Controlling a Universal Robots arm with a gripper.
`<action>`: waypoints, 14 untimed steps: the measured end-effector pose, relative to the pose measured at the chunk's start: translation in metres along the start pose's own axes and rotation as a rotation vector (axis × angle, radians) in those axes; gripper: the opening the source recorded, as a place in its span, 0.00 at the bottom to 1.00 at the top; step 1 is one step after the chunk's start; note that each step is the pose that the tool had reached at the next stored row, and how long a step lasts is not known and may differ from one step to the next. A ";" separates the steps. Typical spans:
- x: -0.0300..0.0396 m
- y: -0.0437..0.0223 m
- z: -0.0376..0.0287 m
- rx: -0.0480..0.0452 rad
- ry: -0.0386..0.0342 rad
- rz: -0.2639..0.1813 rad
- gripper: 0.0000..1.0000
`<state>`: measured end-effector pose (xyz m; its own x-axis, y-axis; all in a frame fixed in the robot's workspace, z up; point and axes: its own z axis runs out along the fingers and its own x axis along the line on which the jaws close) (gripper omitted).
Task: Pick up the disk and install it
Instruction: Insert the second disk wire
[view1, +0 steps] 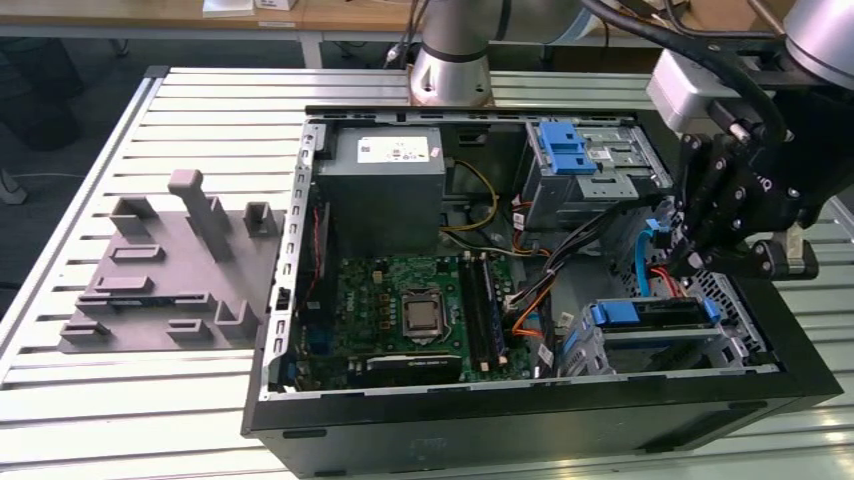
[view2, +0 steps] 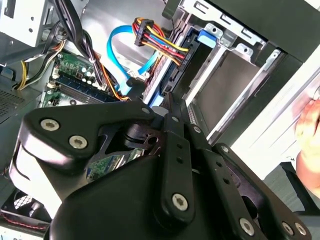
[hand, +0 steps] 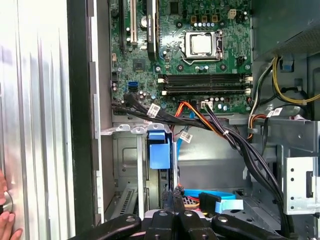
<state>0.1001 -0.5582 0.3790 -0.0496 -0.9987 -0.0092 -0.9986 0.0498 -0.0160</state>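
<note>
The gripper (view1: 690, 262) is seen hanging above the open computer case (view1: 534, 420), fingers (hand: 172, 200) pressed together, nothing held. The disk (view1: 647, 313) is seated in the bay just below it.

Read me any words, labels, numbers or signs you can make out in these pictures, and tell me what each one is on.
No text can be read.
White sticker on the grey power-supply box: print too small to read.
White label on the drive cage: too small.
White cable tags in the first wrist view: blurred.
Motherboard markings: too small.
</note>
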 end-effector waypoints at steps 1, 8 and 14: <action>0.0000 0.0009 -0.0008 0.0004 0.0001 0.000 0.11; -0.0002 0.0068 -0.0088 0.0041 -0.0001 0.000 0.11; -0.0101 0.0091 -0.0099 0.0069 0.0035 0.000 0.11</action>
<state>0.0913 -0.5477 0.3888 -0.0495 -0.9988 -0.0057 -0.9985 0.0496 -0.0229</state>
